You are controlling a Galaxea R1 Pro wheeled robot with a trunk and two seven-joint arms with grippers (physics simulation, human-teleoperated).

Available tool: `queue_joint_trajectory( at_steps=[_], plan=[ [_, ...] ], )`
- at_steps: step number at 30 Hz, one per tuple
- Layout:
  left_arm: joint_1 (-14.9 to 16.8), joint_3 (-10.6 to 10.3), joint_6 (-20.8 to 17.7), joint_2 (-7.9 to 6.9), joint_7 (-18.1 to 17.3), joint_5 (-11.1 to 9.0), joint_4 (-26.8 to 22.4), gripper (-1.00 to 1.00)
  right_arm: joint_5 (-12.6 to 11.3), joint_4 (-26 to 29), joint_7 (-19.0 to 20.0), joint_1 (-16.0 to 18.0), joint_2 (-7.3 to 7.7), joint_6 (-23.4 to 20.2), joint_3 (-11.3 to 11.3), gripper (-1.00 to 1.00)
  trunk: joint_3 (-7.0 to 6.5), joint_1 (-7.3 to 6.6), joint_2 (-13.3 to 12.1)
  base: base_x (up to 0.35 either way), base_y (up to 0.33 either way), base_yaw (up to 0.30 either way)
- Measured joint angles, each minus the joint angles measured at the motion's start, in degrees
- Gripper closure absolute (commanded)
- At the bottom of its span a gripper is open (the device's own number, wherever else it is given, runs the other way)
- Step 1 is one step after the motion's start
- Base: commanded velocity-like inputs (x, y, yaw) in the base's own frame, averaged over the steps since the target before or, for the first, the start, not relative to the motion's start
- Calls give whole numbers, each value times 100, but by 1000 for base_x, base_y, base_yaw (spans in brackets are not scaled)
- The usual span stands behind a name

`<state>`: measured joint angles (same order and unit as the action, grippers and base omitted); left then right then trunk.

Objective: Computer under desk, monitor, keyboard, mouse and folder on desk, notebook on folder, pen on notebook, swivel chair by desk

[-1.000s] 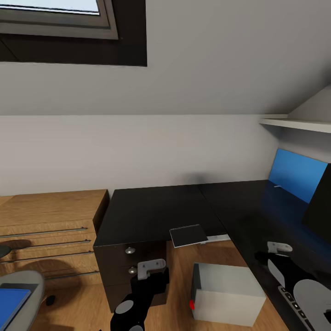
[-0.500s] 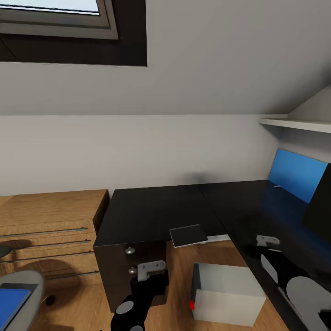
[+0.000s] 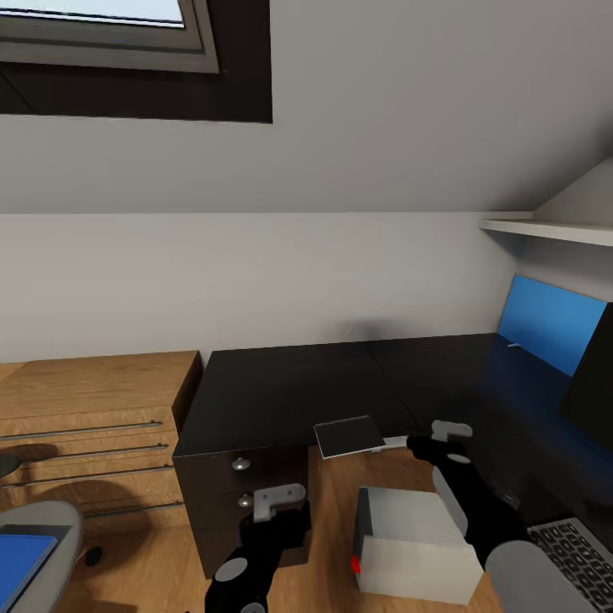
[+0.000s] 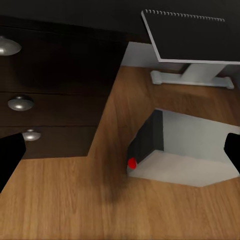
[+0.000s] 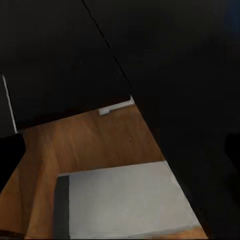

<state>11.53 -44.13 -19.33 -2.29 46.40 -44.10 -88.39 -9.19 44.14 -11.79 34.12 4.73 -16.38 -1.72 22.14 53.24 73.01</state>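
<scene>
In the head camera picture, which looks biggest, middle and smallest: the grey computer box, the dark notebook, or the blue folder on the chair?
1. The computer looks biggest.
2. The notebook looks smaller.
3. The folder is cut off by the picture's edge, so its place against the notebook is unsure.

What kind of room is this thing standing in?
Probably a home office corner under a sloped attic ceiling: a black desk with a keyboard, a grey computer on the wood floor, and a wooden drawer chest.

Black arms, seemingly grey-capped joints
</scene>
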Motion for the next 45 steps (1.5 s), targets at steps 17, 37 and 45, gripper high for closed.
queue_joint_trajectory(
  at_steps=[17,37,45],
  plan=[
    [-1,45,27,-455,10,-13,509,-100,286,107,-230,-755,-1011,274,-65,-100,0,0,0,0,0,0],
    [-2,-743,2498,90,-608,30,5548,-100,608,-3092,-24,-1598,-1341,3583,-1080,-100,1,0,0,0,0,0],
    [1,-692,3200,346,-2385,18,6799,-100,585,-3322,93,-1597,-1343,4307,-1065,-100,0,0,1,0,0,0]
  ],
)
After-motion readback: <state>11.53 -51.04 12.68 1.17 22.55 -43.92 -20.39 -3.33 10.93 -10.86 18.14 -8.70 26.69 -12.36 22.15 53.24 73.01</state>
